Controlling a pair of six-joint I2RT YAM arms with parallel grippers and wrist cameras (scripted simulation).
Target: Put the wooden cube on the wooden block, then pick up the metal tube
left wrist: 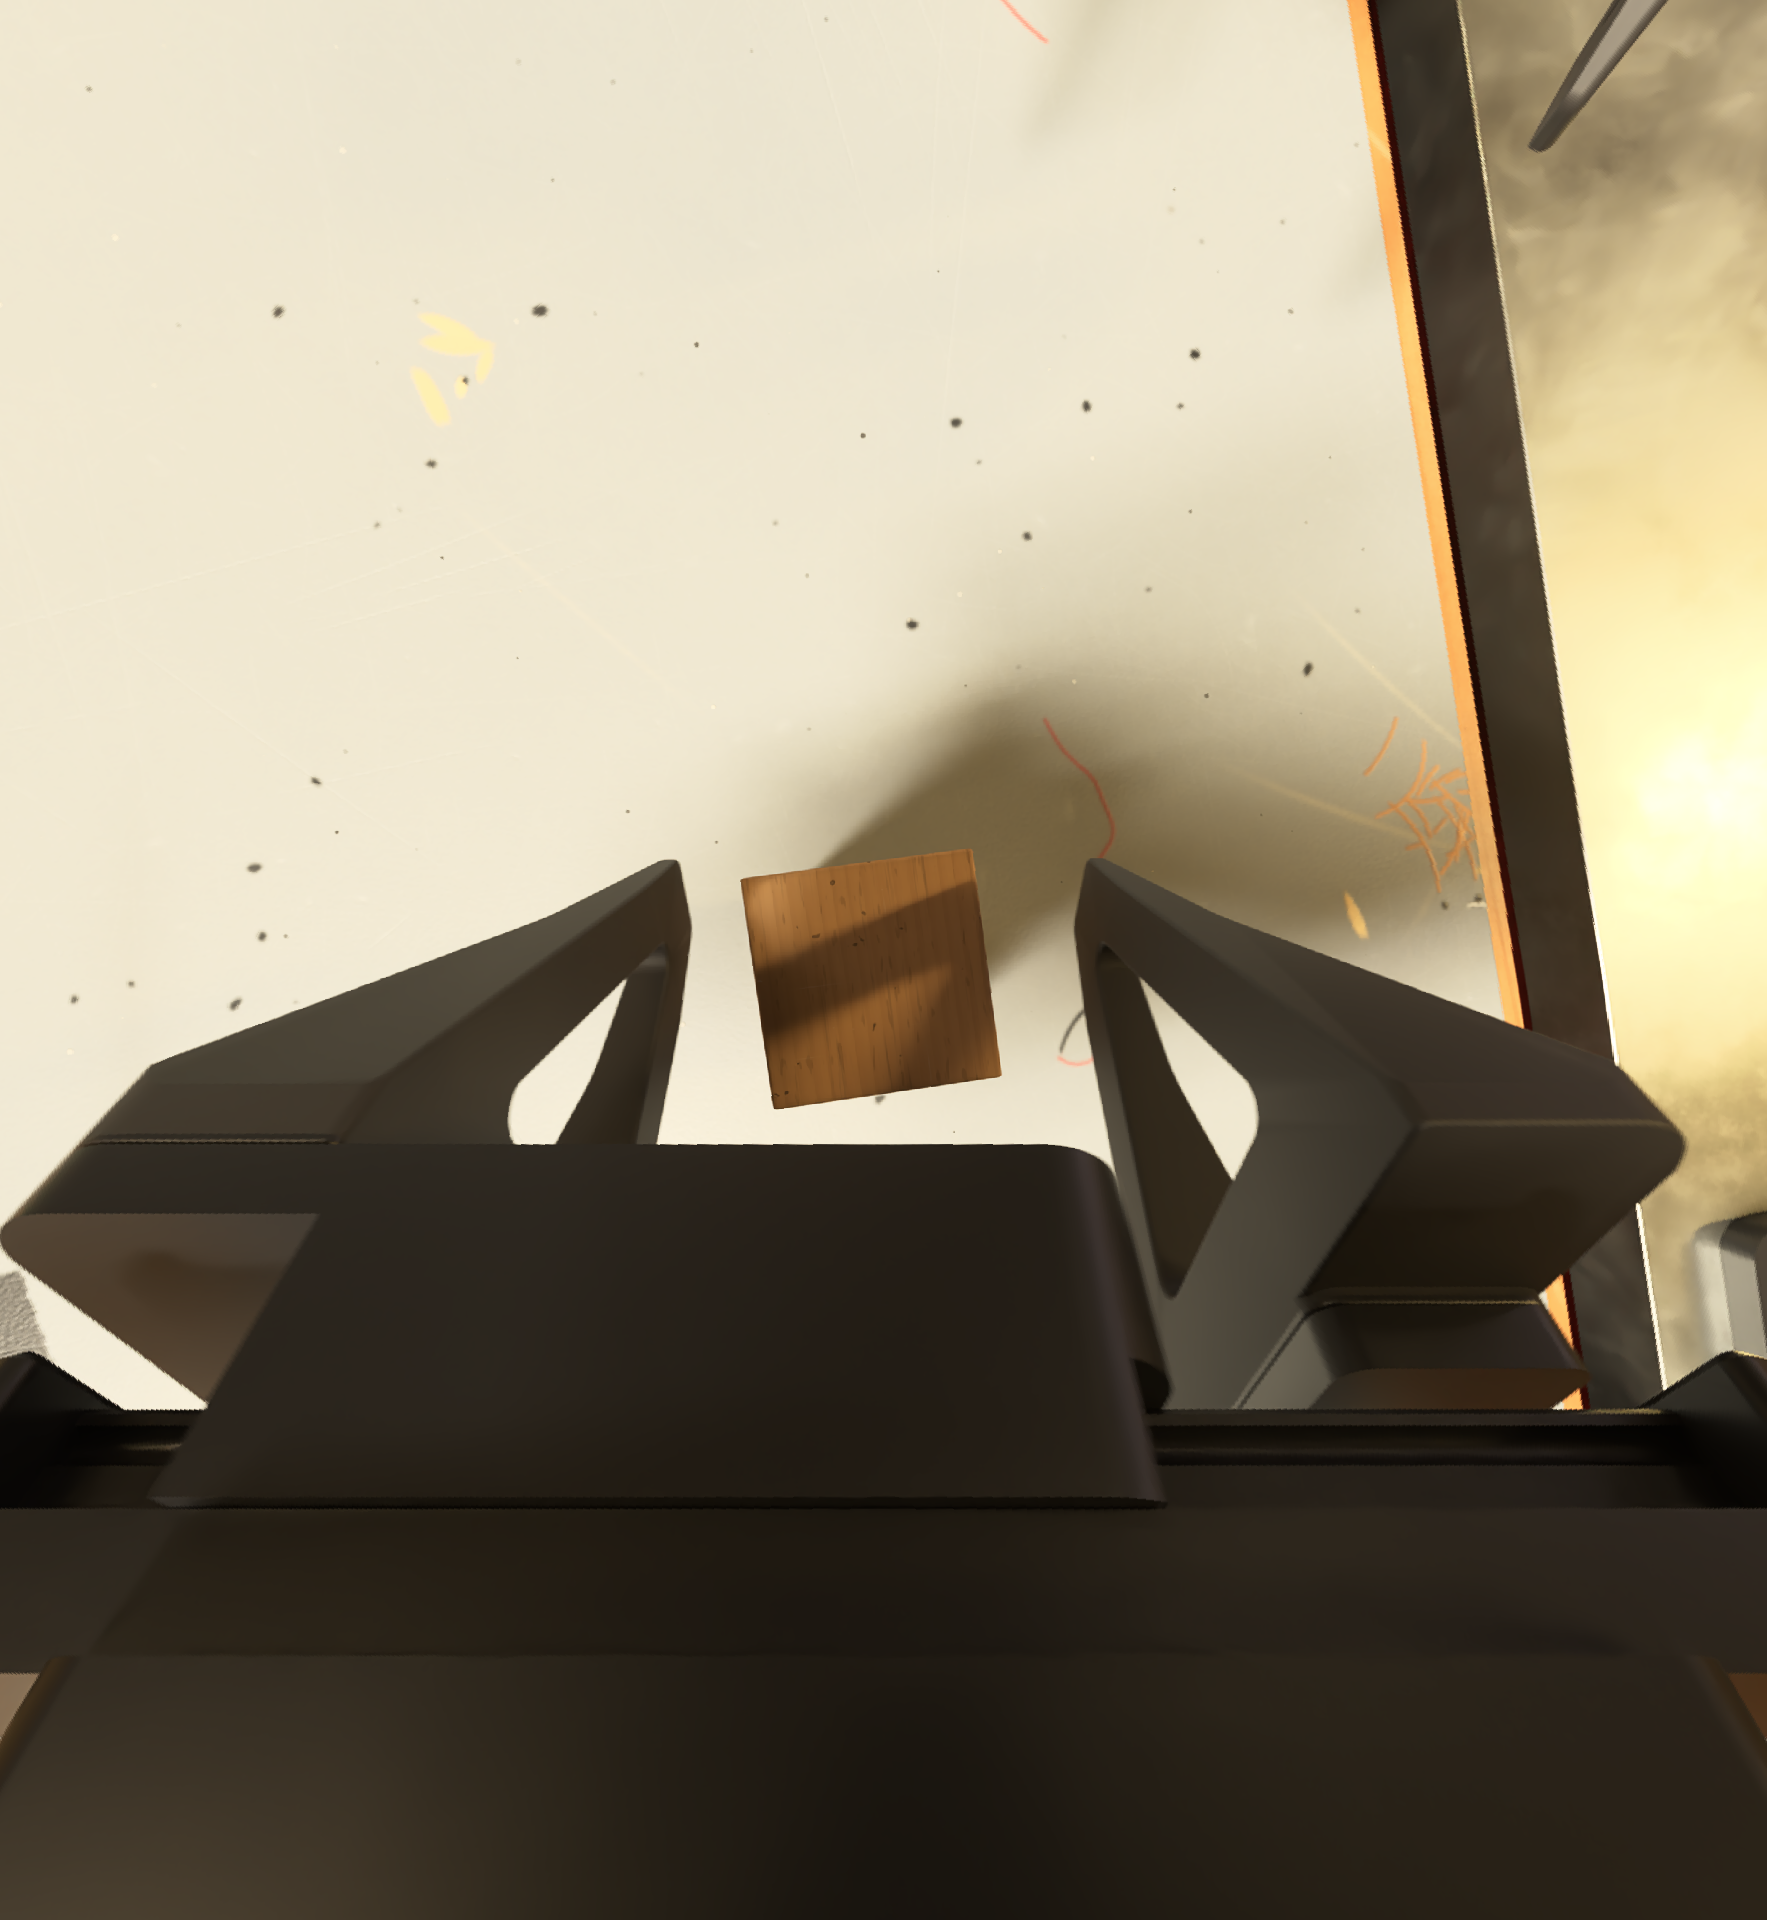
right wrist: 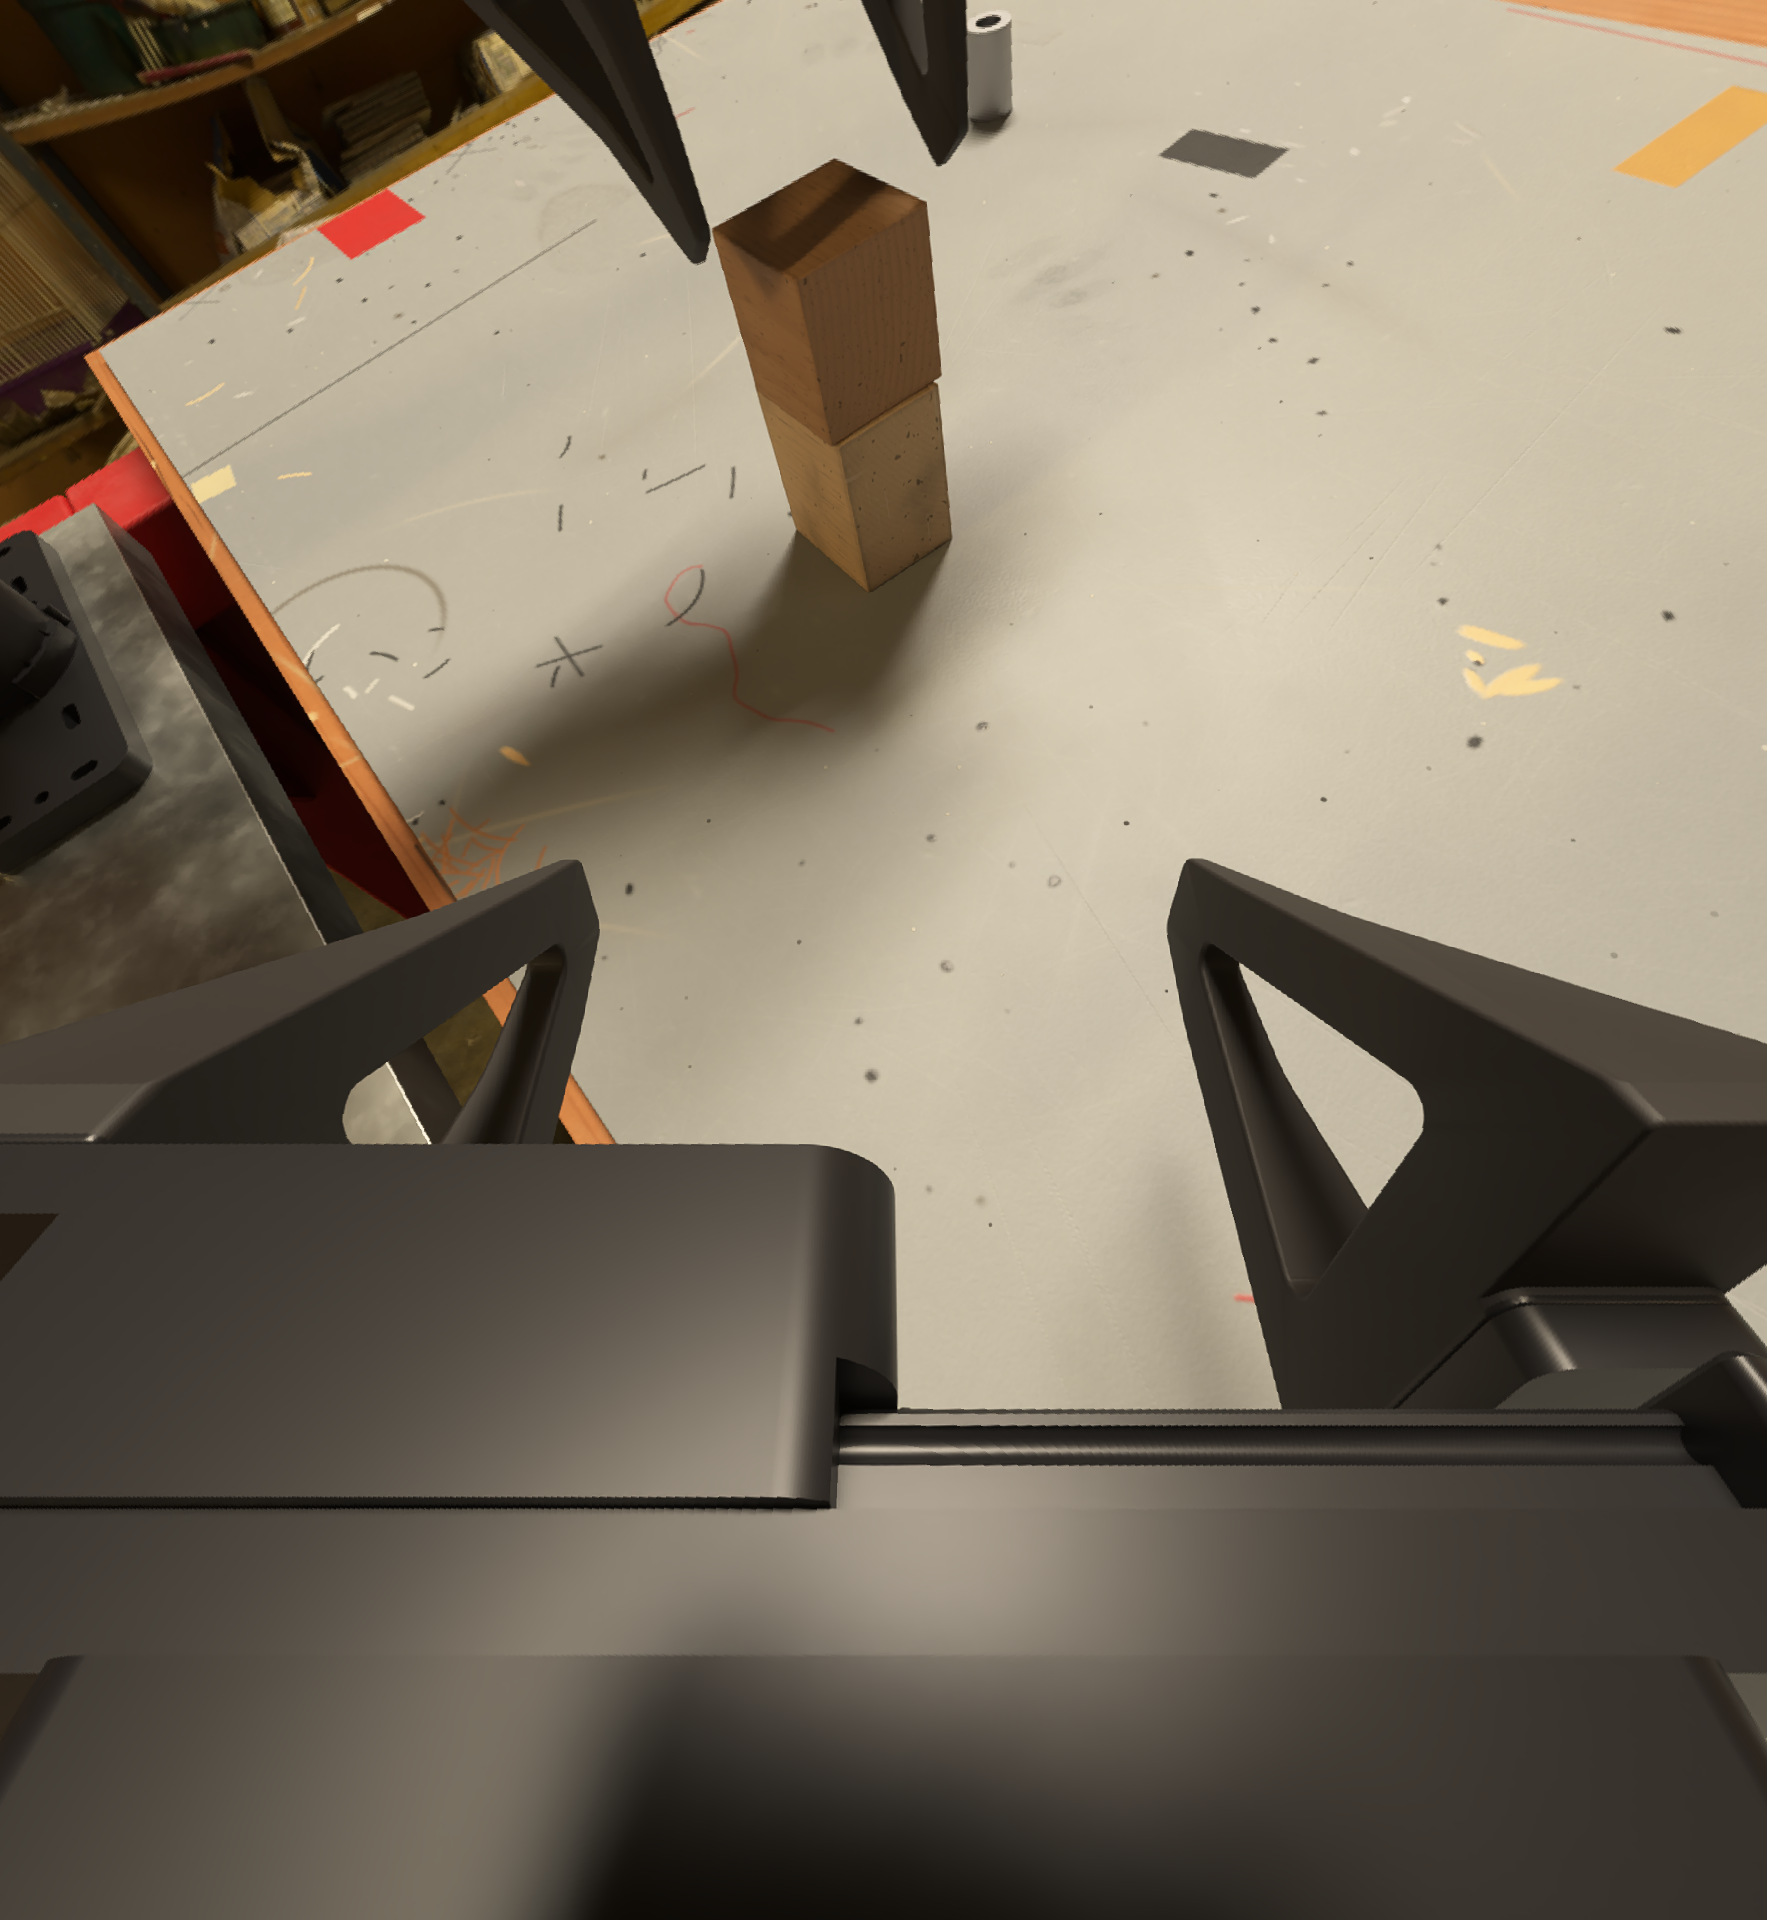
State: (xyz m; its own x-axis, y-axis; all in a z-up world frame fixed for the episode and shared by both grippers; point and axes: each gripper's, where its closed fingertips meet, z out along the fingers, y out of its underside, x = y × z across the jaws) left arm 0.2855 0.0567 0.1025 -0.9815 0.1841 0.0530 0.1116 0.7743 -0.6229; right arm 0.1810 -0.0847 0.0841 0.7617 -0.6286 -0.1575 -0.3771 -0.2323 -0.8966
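Note:
The darker wooden cube (right wrist: 837,301) sits on top of the paler wooden block (right wrist: 868,488), a two-high stack on the table. In the left wrist view I look straight down on the cube's top (left wrist: 871,977). My left gripper (left wrist: 879,904) is open, one finger on each side of the cube, not touching; in the right wrist view its fingertips (right wrist: 687,223) hang just above the stack. The metal tube (right wrist: 990,62) stands upright far behind the stack. My right gripper (right wrist: 884,904) is open and empty, low over bare table in front of the stack.
The table's orange edge (right wrist: 266,634) runs along the left, also showing in the left wrist view (left wrist: 1430,520). An arm base (right wrist: 17,717) stands beyond it. Red (right wrist: 370,223), grey (right wrist: 1222,153) and orange (right wrist: 1705,135) patches mark the tabletop.

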